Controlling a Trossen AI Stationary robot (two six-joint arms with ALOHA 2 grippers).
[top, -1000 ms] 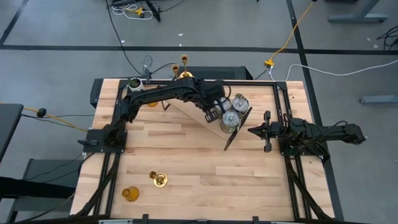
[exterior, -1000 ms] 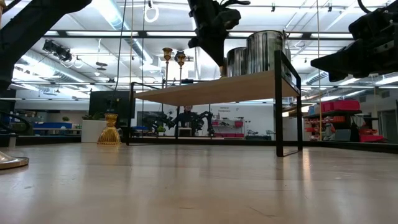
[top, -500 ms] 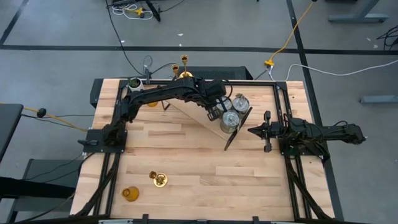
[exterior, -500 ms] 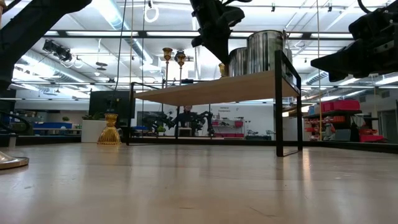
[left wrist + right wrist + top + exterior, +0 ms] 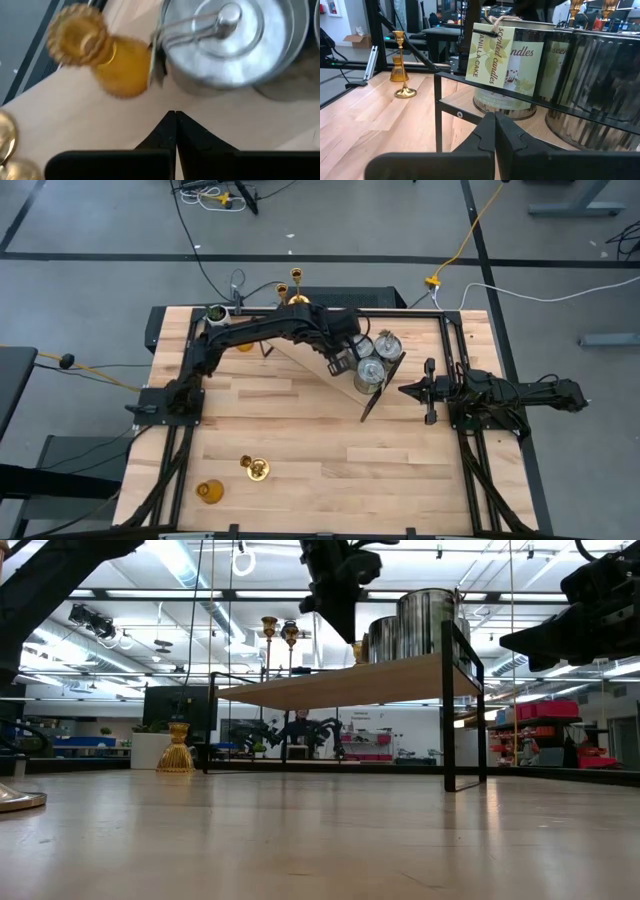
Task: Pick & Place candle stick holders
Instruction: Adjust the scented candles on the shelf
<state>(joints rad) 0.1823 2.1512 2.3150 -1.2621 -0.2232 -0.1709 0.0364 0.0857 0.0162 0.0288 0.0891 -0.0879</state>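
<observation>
Left gripper (image 5: 175, 116) hangs over the shelf (image 5: 300, 355), fingers pressed together beside the amber holder (image 5: 120, 70) — ideally spread them wide, centred, clear of the silver cylinder (image 5: 227, 40).

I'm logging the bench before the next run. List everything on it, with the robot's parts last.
Table: one, light wood, under everything.
Shelf: one, wooden top on a black frame, at the table's far middle.
Silver holders: three, silver-grey, on the shelf's right end; one carries a paper label.
Amber holders: three, orange glass; one at the near left corner, one on the table far left, one on the shelf beside a silver holder.
Brass sticks: three, shiny gold; one near left, upright, two at the far side.
Plant pot: one, white with green, far left corner.
Left gripper: shut, empty, above the shelf.
Right gripper: shut, empty, beside the shelf's right end.
</observation>
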